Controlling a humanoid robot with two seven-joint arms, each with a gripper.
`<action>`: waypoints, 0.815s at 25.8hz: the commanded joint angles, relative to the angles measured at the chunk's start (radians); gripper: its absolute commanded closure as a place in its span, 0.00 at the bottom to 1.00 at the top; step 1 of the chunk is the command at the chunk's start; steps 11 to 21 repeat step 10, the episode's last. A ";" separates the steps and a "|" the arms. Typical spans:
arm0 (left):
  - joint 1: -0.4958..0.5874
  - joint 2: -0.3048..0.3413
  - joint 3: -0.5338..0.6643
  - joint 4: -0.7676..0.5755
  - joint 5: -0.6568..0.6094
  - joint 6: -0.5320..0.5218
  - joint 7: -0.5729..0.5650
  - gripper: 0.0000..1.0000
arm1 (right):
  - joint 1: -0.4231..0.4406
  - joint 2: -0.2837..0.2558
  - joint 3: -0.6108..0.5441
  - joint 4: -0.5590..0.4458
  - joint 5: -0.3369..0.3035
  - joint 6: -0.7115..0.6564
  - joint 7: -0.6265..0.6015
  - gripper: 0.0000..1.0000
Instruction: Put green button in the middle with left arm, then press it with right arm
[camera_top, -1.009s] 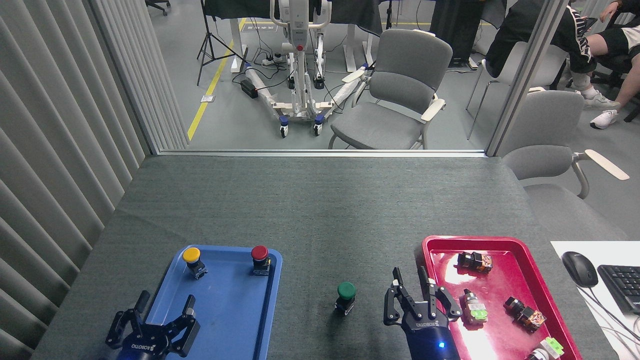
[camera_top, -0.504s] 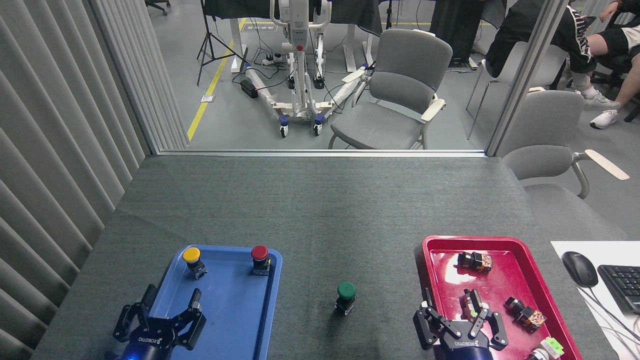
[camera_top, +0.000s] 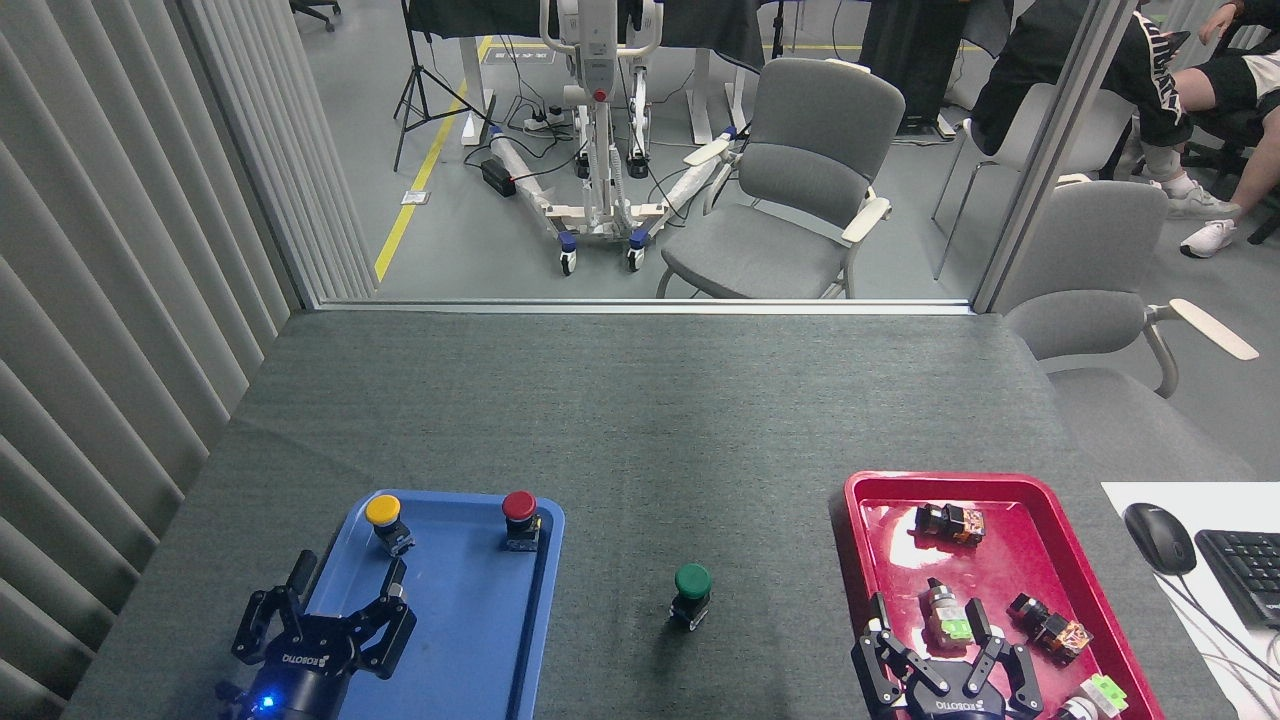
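The green button (camera_top: 691, 594) stands upright on the bare dark-grey tabletop (camera_top: 640, 420), between the two trays. My left gripper (camera_top: 345, 585) hovers open over the near left part of the blue tray (camera_top: 545, 580), well to the left of the button, with nothing between its fingers. My right gripper (camera_top: 930, 630) is open at the bottom edge, over the near end of the red tray (camera_top: 850, 500), to the right of the button and apart from it.
A yellow-capped button (camera_top: 384, 520) and a red-capped button (camera_top: 519, 517) stand at the blue tray's far end. Several small switch parts (camera_top: 950, 522) lie in the red tray. A mouse (camera_top: 1158, 535) and keyboard (camera_top: 1240, 572) sit at the far right.
My right gripper has drawn back from beside the green button, moving right and toward the near edge over the red tray. My left gripper has shifted slightly forward. The button has stayed put.
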 joint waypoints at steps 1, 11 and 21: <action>-0.009 -0.003 -0.001 0.005 0.000 0.003 -0.001 0.00 | 0.001 -0.010 -0.001 -0.003 -0.010 0.001 -0.001 0.01; -0.012 -0.001 -0.001 -0.039 0.000 0.006 -0.006 0.01 | 0.011 -0.020 -0.008 -0.005 -0.008 0.001 -0.004 0.01; -0.012 -0.001 -0.001 -0.039 0.000 0.006 -0.006 0.01 | 0.011 -0.020 -0.008 -0.005 -0.008 0.001 -0.004 0.01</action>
